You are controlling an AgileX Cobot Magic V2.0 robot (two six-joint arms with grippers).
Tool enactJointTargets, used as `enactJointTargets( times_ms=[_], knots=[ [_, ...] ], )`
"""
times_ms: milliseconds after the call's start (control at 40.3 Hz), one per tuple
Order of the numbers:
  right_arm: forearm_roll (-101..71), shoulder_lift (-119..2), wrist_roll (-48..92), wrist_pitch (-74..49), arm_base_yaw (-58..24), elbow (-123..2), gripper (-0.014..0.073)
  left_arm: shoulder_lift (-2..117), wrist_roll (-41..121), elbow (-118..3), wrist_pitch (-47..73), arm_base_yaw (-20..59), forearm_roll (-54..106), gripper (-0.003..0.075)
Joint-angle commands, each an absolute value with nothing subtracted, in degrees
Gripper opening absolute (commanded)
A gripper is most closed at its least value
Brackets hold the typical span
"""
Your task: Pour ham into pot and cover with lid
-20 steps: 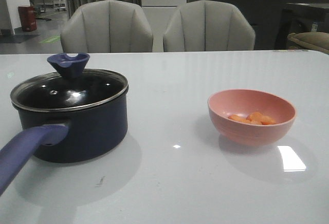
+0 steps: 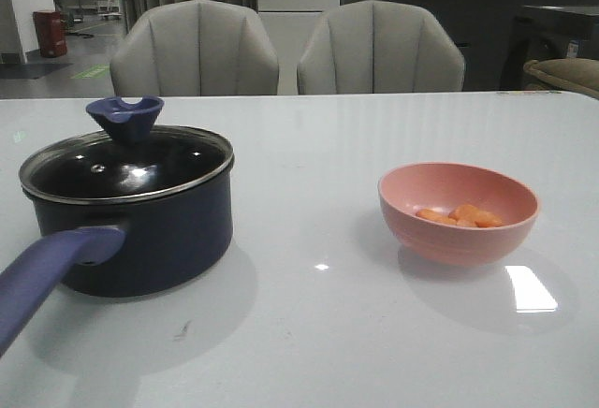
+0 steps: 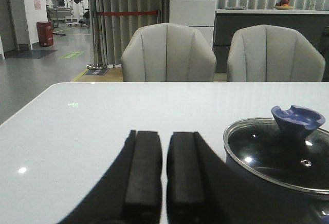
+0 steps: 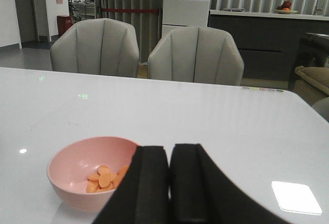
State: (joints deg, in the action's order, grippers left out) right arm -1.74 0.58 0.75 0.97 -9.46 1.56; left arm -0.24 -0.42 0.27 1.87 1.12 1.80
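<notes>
Left gripper: black fingers pressed nearly together, only a thin slit between, nothing pinched; well above the table, short of the pot, apart from it. Not visible in the front view.

Right gripper: black fingers pressed together, nothing pinched; well above the table, higher than the pink bowl, whose near rim is partly hidden behind the fingers. Apart from the bowl. Not visible in the front view.

Pot: dark navy saucepan, upright, at about 9 o'clock on the table in the front view. Long purple-blue handle pointing toward 7 o'clock, running off the picture's edge.

Lid: round glass, metal rim, seated flat on the pot's mouth. Dark blue flared knob upright at centre, notch in its upper edge. Same lid and knob seen in the left wrist view, with a small vent hole in the glass.

Pink bowl: upright, at about 3 o'clock on the table, well apart from the pot.

Ham: a few small orange pieces lying together in the bottom of the pink bowl; in the right wrist view the ham shows as flat slices, some overlapping.

Two grey upholstered chairs at 12 o'clock, behind the far table edge.
</notes>
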Motion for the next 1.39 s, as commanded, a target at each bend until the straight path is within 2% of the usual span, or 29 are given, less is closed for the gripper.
enactJointTargets(
  times_ms=[0, 248, 521, 769, 1042, 1365],
  knots=[
    [-1.7, 1.7, 1.2, 6.2, -9.1, 1.2, 0.0158, -1.3, -0.7, 1.5, -2.9, 1.2, 2.3, 0.0132],
    [-1.7, 1.7, 1.2, 6.2, -9.1, 1.2, 0.0158, -1.3, -0.7, 1.5, -3.1, 1.2, 2.1, 0.0132],
    [-1.7, 1.7, 1.2, 6.2, -9.1, 1.2, 0.0158, -1.3, -0.7, 0.5, -16.4, 1.2, 3.5, 0.0132],
    [-1.7, 1.7, 1.2, 6.2, -9.1, 1.2, 0.0158, 1.9, -0.7, -10.5, -4.5, 1.2, 4.9, 0.0132],
    [-1.7, 1.7, 1.2, 6.2, -9.1, 1.2, 0.0158, 14.9, -0.7, -22.7, 14.6, 1.2, 4.8, 0.0132],
    [-1.7, 1.7, 1.2, 6.2, -9.1, 1.2, 0.0158, 20.2, -0.7, -22.9, 14.6, 1.2, 4.8, 0.0132]
  ],
)
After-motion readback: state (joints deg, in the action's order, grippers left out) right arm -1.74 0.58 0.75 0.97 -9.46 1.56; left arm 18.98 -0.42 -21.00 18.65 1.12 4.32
